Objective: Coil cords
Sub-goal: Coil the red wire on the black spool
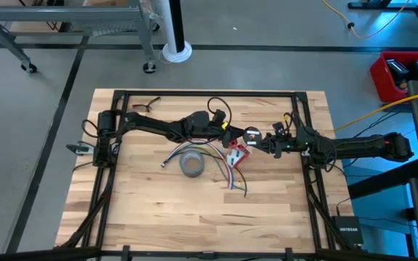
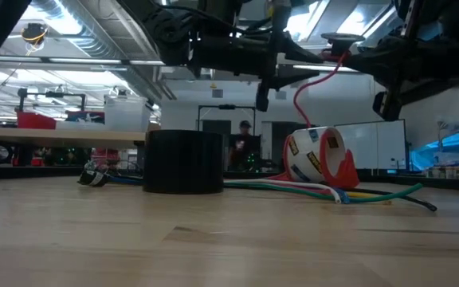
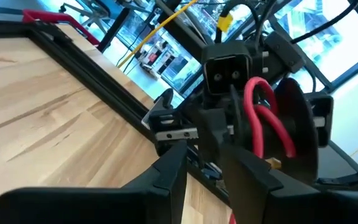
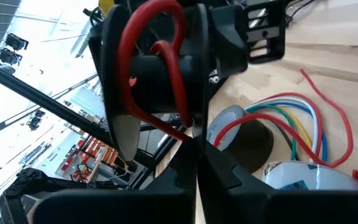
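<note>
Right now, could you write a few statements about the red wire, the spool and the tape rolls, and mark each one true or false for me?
1. The red wire is looped around a black spool held up between the two grippers. True.
2. The grey tape roll is lifted off the table. False: it lies flat on the table, below the arms.
3. A bundle of coloured wires lies on the table beside the red-and-white tape dispenser. True.
4. The right gripper is wide open. False: it is shut on the red wire.
5. The red wire lies wholly on the table. False: in the low view it hangs from the spool.
</note>
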You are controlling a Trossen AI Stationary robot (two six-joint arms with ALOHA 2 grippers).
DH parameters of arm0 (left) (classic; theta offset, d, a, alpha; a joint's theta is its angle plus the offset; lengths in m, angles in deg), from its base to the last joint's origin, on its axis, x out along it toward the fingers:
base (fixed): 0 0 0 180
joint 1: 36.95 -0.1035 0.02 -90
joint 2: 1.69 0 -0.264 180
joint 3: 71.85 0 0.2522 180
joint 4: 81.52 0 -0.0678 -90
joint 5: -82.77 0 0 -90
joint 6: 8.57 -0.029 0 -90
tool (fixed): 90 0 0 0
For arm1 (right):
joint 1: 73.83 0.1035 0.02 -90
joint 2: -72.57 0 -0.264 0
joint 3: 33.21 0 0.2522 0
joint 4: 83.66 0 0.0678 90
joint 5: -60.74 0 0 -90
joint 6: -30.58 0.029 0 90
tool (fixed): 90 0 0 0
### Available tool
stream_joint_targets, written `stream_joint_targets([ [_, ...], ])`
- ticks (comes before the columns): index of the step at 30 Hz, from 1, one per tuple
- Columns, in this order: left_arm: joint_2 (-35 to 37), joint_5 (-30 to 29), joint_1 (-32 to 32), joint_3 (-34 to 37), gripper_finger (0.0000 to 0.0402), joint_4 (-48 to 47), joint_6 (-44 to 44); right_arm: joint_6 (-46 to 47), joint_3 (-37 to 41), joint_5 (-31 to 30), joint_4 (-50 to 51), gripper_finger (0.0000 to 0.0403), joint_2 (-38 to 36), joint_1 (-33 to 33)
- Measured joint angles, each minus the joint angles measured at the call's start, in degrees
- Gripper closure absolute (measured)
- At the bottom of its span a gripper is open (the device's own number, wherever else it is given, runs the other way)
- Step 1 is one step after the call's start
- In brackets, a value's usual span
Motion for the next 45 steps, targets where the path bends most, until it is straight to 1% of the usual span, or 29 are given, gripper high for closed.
stream_joint_targets([
  [4,0.0,0.4,-0.1,-0.2,0.0312,-0.1,-0.2,0.0,0.0,0.1,-0.1,0.0398,0.0,0.0],
  [9,0.0,1.1,-1.9,-0.2,0.0312,-0.5,-1.1,0.1,0.0,1.1,0.0,0.0398,0.0,0.0],
  [13,0.1,4.2,-4.2,-0.2,0.0312,-2.0,-0.9,0.1,0.0,1.5,0.2,0.0398,0.0,0.0],
  [16,0.1,8.8,-6.1,-0.2,0.0312,-4.8,0.5,0.1,0.0,1.6,0.2,0.0398,0.0,0.0],
  [21,0.1,19.8,-8.4,-0.2,0.0312,-7.1,6.3,0.1,0.0,1.6,0.2,0.0398,0.0,0.0],
  [23,0.1,22.3,-8.6,-0.2,0.0312,-6.6,6.6,0.1,0.0,1.5,0.2,0.0398,0.0,0.0],
  [25,0.1,23.5,-8.4,-0.2,0.0312,-5.0,6.8,0.2,0.0,1.5,0.3,0.0398,0.0,0.0],
  [28,0.1,23.8,-7.8,-0.2,0.0312,-3.0,7.5,0.2,0.0,1.5,0.3,0.0398,0.0,0.0],
  [32,0.2,23.5,-6.3,-0.2,0.0312,-2.9,7.5,0.2,0.0,0.9,0.3,0.0398,0.0,0.0],
  [37,0.2,21.1,-4.5,-0.2,0.0312,-2.8,4.6,0.1,0.0,0.4,0.3,0.0398,0.0,0.0],
  [40,0.2,20.3,-3.9,-0.2,0.0312,-1.1,4.5,0.1,0.0,-0.5,0.3,0.0398,0.0,0.0],
  [45,0.2,16.9,-3.5,-0.2,0.0312,-0.1,3.0,0.1,0.0,-0.6,0.2,0.0398,0.0,0.0],
])
